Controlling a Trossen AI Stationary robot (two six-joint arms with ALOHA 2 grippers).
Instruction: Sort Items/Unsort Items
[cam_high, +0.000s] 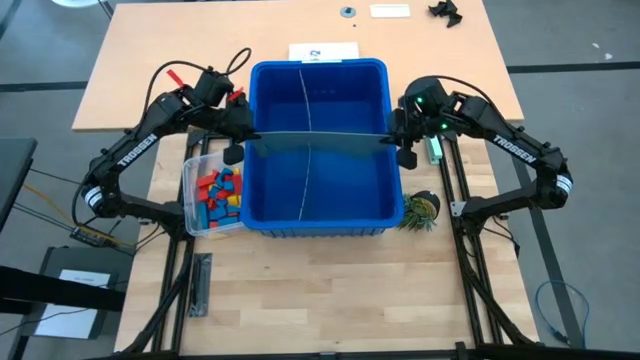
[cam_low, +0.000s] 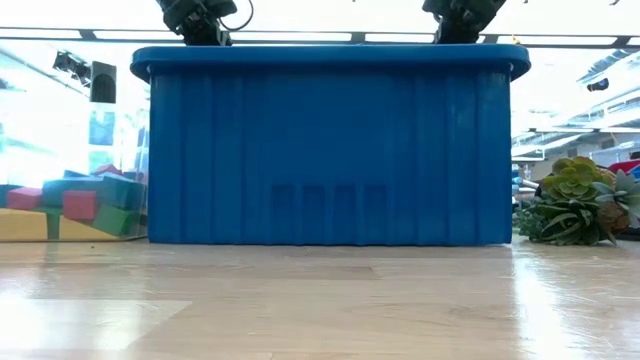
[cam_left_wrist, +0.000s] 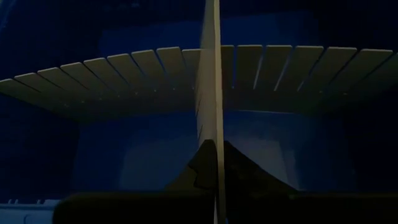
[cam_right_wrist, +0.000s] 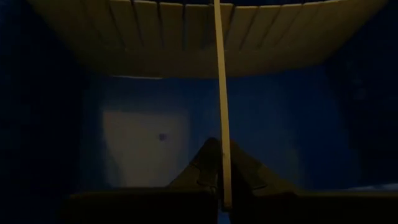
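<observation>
A: Where's the bin (cam_high: 318, 215)?
B: Mid-table. Blocks (cam_high: 220, 190) sit in a tray (cam_high: 192, 165) just left of it; plant (cam_high: 420, 210) just right.
A: Inside?
B: Two crossed divider sheets (cam_high: 315, 145).

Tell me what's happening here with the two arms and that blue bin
Both arms are holding one grey divider sheet that runs across the blue bin, each pinching one end. The left tool is shut on it at the bin's left wall, the right tool at the right wall. A second divider already stands lengthwise, crossing the first. The toy blocks sit untouched in a clear container left of the bin.
</observation>
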